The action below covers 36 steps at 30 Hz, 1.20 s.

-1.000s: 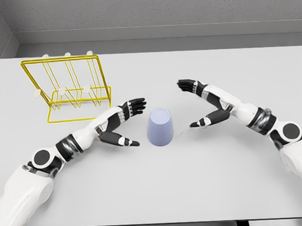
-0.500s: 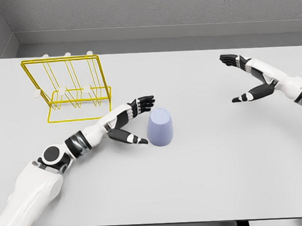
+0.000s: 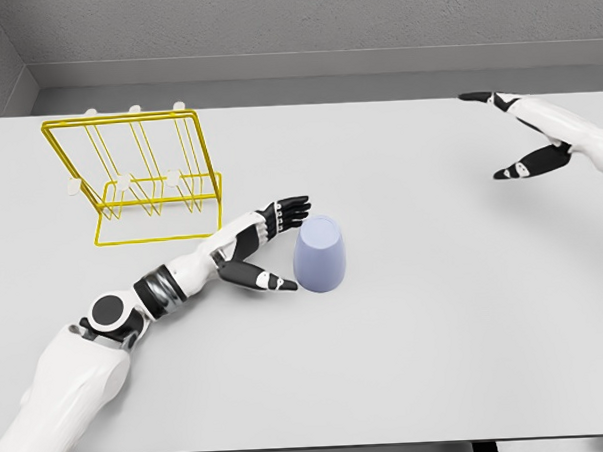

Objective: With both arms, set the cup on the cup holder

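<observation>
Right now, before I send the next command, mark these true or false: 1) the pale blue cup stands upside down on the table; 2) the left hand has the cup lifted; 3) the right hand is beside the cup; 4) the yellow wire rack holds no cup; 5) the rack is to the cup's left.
1) True: the pale blue tapered cup rests wide end down on the grey table.
2) False: the left hand is open at the cup's left side, and the cup sits on the table.
3) False: the right hand is open, far off near the right edge.
4) True: the yellow wire cup holder is bare.
5) True.
</observation>
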Tool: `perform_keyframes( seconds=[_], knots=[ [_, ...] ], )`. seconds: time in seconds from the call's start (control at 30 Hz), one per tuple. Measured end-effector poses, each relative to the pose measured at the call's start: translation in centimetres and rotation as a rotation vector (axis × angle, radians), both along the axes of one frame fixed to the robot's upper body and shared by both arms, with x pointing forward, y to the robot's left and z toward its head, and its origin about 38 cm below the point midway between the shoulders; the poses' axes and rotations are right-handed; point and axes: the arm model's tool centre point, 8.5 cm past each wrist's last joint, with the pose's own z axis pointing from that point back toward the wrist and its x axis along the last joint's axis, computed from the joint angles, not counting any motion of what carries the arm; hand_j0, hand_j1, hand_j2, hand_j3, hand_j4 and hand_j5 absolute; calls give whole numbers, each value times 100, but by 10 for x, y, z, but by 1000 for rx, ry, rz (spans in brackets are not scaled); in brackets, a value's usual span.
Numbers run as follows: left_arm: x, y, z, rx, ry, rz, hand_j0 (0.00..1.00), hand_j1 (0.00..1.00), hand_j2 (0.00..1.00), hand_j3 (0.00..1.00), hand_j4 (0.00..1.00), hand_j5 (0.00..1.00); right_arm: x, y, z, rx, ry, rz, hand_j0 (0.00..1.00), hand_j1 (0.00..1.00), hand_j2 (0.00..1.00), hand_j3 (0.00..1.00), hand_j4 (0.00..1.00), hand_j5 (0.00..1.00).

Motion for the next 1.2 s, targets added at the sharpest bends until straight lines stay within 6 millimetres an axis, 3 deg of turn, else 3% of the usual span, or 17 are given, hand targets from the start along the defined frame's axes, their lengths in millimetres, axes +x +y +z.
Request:
perform_keyframes(
  seconds=[1.2],
  knots=[
    [-5, -29, 6, -44, -22, -42, 100, 100, 100, 100, 100, 100, 0, -10, -1, -11, 8, -25, 100, 100, 100, 100, 100, 100]
  ],
)
